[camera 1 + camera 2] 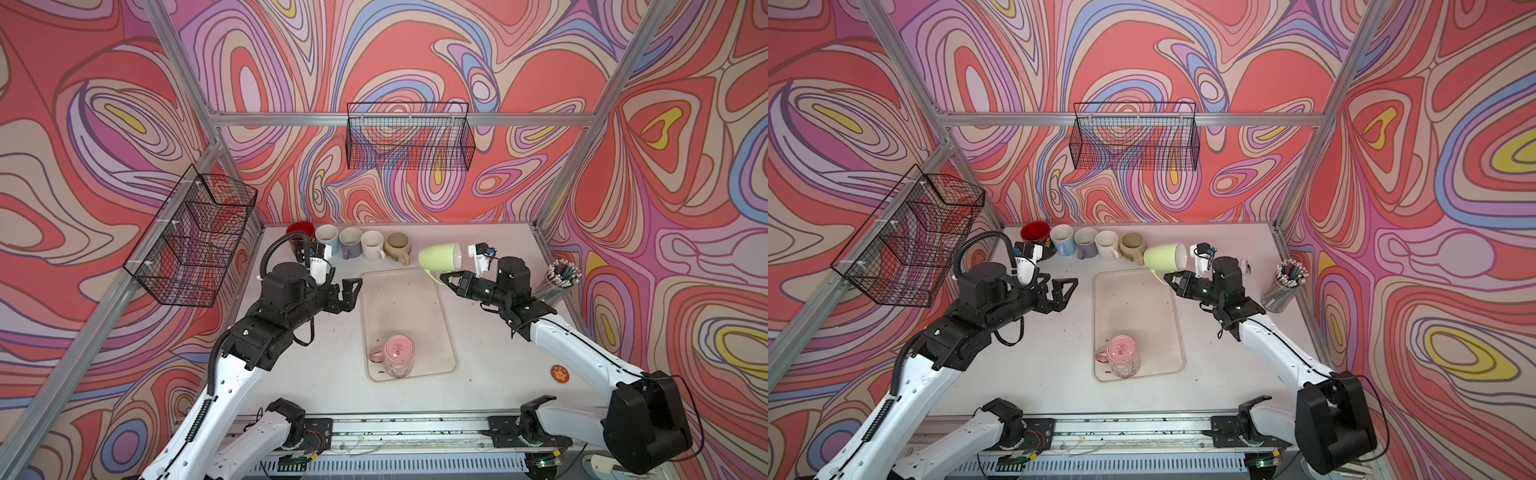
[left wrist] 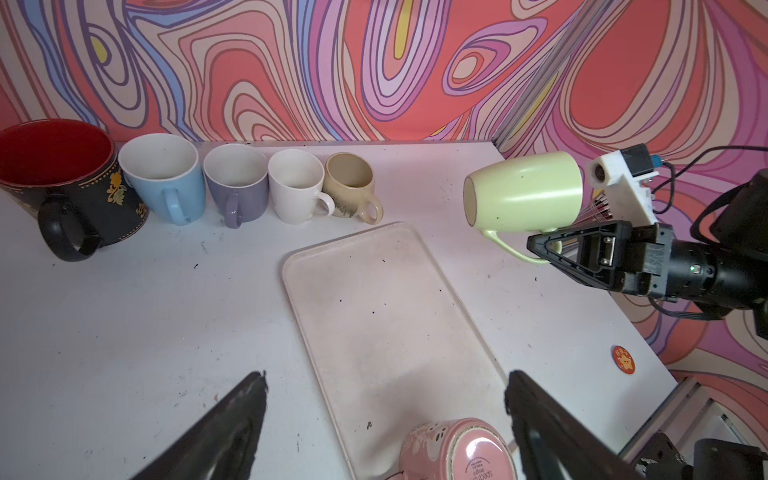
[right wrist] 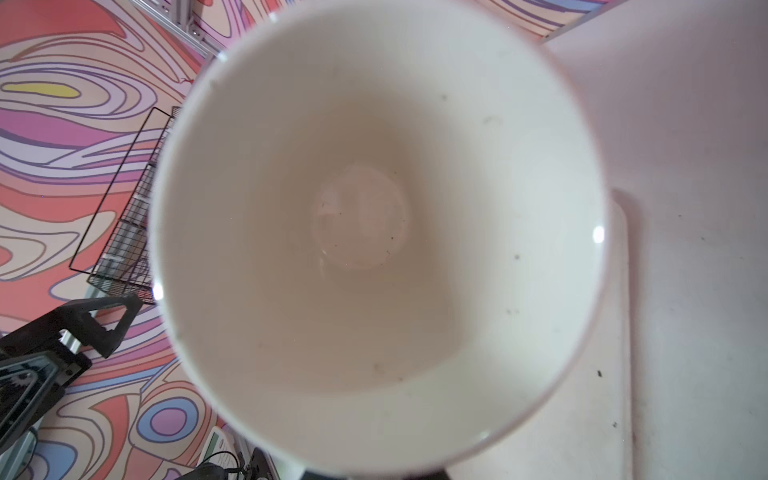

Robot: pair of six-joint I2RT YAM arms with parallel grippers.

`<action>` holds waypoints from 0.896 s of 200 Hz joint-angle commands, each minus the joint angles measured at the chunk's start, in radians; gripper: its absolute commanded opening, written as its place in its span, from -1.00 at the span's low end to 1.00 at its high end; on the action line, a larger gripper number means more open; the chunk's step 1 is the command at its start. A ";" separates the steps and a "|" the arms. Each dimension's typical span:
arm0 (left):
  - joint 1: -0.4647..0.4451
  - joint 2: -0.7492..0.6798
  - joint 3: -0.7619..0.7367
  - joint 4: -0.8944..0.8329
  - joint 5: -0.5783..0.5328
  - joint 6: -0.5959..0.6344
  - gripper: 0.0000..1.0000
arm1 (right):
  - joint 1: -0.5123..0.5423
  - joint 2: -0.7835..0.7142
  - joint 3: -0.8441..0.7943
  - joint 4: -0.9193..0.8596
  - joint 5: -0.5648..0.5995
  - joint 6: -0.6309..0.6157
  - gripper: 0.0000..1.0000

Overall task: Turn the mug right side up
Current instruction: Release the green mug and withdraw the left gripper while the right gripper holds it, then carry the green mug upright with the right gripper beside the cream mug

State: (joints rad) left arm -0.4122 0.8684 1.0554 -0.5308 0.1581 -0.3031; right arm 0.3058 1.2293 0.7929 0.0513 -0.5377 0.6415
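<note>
Standing inverted, pink mug [image 1: 398, 355] occupies the tray [image 1: 415, 299].

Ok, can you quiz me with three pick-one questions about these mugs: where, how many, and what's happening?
1. Where is the pink patterned mug?
A) in the back row
B) on the pale plastic tray's near end
C) in the air

2. How many upright mugs line the back wall?
A) three
B) five
C) eight

3. The light green ceramic mug is
A) standing upright
B) upside down
C) tipped sideways, held by the right gripper

Answers:
1 B, it sits base-up on the tray.
2 B, they are black, blue, purple, white and beige.
3 C, the shut jaws pinch its handle in mid-air.
</note>
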 commanded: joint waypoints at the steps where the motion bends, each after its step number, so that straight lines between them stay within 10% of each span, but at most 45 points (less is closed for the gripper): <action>1: 0.003 -0.034 -0.045 0.000 -0.027 0.004 0.86 | -0.011 -0.034 0.081 -0.050 0.057 -0.074 -1.00; 179: 0.004 0.004 -0.151 0.025 -0.024 0.010 0.87 | -0.057 0.347 0.511 -0.427 0.336 -0.314 -1.00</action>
State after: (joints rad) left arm -0.4122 0.8700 0.9180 -0.5198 0.1478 -0.3065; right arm 0.2577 1.5455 1.2270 -0.3977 -0.2531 0.3870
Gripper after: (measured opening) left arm 0.934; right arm 0.135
